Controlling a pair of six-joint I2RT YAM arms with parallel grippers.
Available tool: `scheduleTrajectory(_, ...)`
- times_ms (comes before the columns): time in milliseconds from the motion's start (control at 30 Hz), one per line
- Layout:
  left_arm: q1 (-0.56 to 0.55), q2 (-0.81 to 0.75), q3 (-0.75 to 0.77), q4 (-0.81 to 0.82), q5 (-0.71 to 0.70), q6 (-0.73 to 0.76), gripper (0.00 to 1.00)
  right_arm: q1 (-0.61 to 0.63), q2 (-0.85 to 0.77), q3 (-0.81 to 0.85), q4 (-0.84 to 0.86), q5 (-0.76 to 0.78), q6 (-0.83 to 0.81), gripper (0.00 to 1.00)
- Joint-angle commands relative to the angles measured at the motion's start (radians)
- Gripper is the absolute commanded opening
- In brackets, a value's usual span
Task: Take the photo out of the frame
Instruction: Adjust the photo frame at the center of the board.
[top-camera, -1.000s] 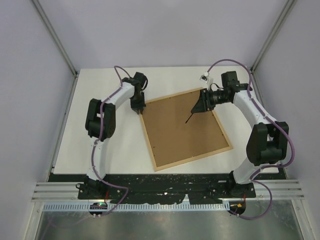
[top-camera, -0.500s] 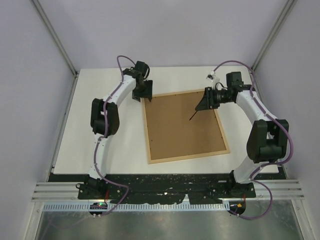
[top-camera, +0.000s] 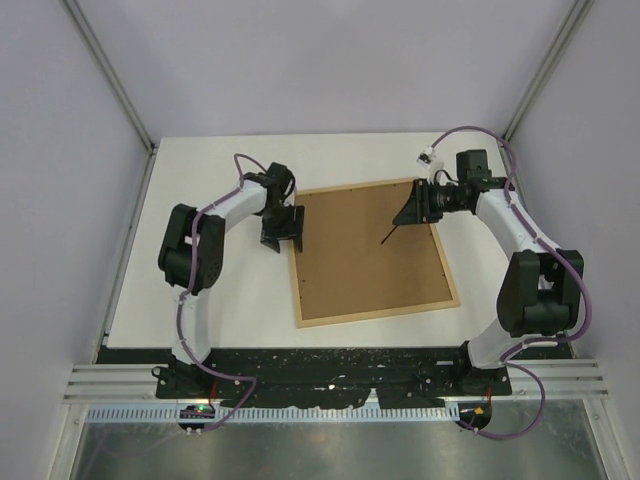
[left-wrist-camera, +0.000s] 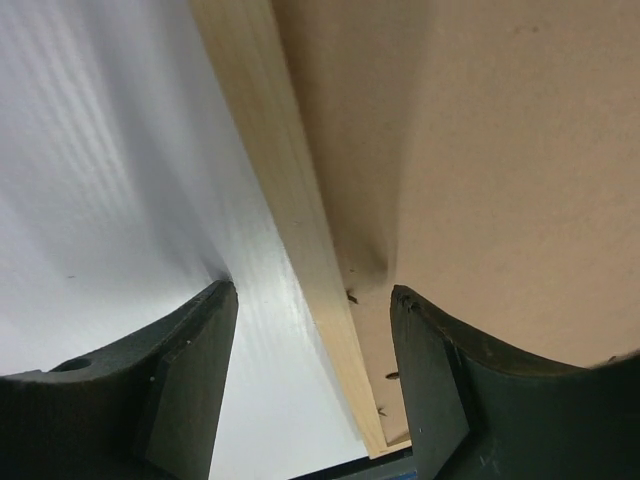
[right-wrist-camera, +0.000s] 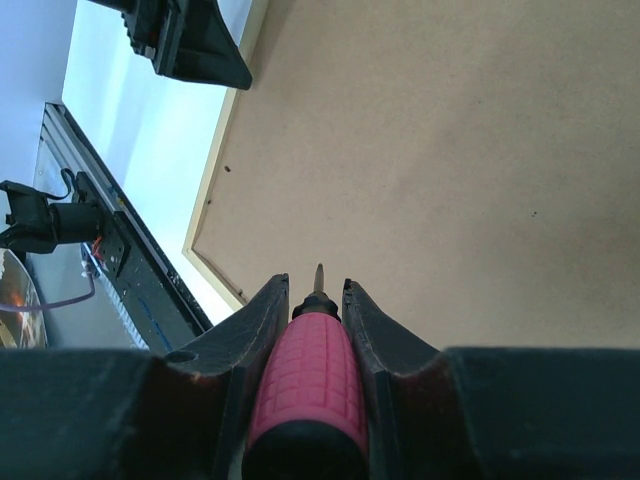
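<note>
The frame (top-camera: 375, 312) lies back up on the white table, its brown backing board (top-camera: 365, 250) covering the photo, which is hidden. My left gripper (top-camera: 282, 232) is open at the frame's left side. In the left wrist view its fingers (left-wrist-camera: 205, 370) straddle the light wood strip (left-wrist-camera: 290, 190), one over the table and one over the board (left-wrist-camera: 480, 150). My right gripper (top-camera: 412, 205) hangs over the board's far right part, shut on a pink-handled screwdriver (right-wrist-camera: 305, 385). The screwdriver's tip (top-camera: 384, 239) points down at the board (right-wrist-camera: 430, 150).
The white table (top-camera: 200, 300) surrounds the frame. A black rail (top-camera: 330, 362) with the arm bases runs along the near edge. Enclosure walls and posts (top-camera: 110, 90) stand at the sides and back. The left gripper (right-wrist-camera: 190, 45) also shows in the right wrist view.
The frame has turned from tilted to nearly square with the table. My left gripper opened and moved from the frame's far left corner down its left side. The right gripper shifted slightly right.
</note>
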Motion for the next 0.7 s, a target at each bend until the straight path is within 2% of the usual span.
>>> scheduleTrajectory(0,-0.032,-0.069,-0.016,0.105,0.079,-0.044,0.66,0.0,-0.077,-0.017,0.031,0.004,0.011,0.08)
scheduleTrajectory(200,-0.057,-0.035,-0.007,0.094,0.055,-0.061,0.63,0.0,-0.102,-0.026,0.031,0.013,0.014,0.08)
scheduleTrajectory(500,-0.052,-0.075,-0.03,0.075,-0.057,-0.048,0.48,0.0,-0.094,-0.035,0.037,0.004,0.012,0.08)
scheduleTrajectory(667,-0.054,-0.1,-0.07,0.094,-0.059,-0.062,0.47,0.001,-0.094,-0.038,0.044,0.001,0.018,0.08)
